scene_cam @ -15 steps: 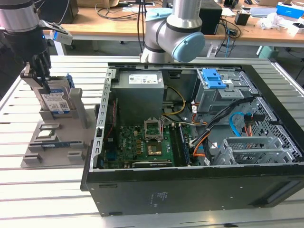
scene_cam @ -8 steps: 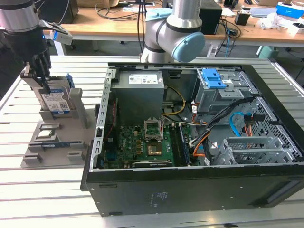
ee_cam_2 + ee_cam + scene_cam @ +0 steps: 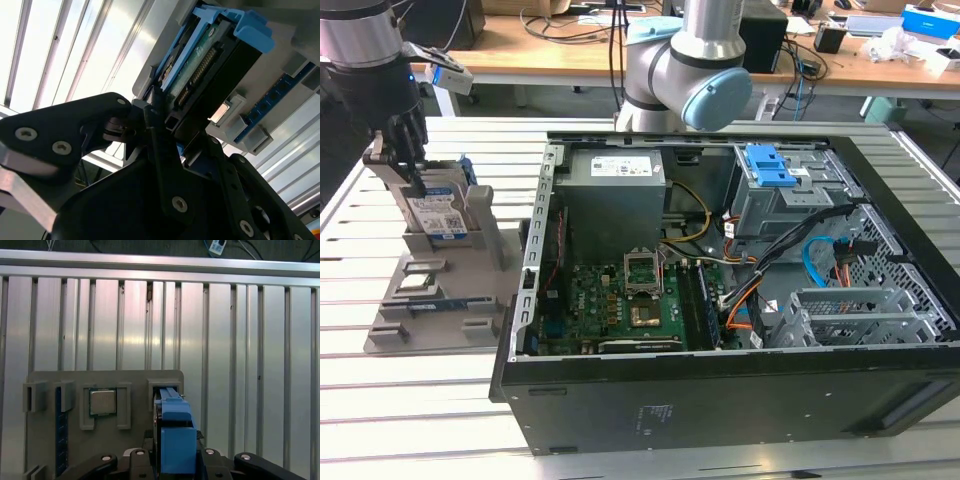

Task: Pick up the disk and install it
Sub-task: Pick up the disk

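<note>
The tool (image 3: 412, 172) is clamping the top edge of the disk (image 3: 433, 213), which is standing upright in the grey holder (image 3: 485, 238) on the bench (image 3: 420, 400), so the pick-up is in hand, I judge; freeing it is calling for a straight pull out of its slot.

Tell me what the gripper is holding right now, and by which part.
The gripper clamps the disk by its upper end, fingers on either face, while the disk stands upright in the grey holder.
</note>
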Controlling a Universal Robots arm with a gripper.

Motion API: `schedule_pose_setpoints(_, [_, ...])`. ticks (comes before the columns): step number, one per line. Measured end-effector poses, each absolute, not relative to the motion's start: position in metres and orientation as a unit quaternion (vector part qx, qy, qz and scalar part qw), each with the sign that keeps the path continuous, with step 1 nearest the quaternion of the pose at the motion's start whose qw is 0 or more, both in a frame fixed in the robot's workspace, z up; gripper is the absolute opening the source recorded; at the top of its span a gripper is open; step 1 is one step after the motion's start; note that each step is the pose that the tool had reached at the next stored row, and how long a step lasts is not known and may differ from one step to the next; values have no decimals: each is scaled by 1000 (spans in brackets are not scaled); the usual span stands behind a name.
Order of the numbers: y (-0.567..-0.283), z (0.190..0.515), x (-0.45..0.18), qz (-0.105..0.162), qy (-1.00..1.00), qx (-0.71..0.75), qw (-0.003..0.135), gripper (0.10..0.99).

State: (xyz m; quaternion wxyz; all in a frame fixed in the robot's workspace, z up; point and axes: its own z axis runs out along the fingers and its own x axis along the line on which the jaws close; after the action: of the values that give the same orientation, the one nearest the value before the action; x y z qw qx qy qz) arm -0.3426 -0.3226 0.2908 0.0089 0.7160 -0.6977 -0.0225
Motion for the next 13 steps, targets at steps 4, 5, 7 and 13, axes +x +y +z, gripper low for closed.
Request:
schedule_pose_setpoints(4, [-322, 298, -343, -23, -698, 716, 9, 365])
schedule_pose_setpoints(5, [-322, 300, -343, -23, -698, 716, 9, 365])
schedule_pose_setpoints(7, [-322, 303, -343, -23, -698, 716, 9, 365])
schedule_pose_setpoints(13, [-322, 315, -343, -23, -698, 716, 9, 365])
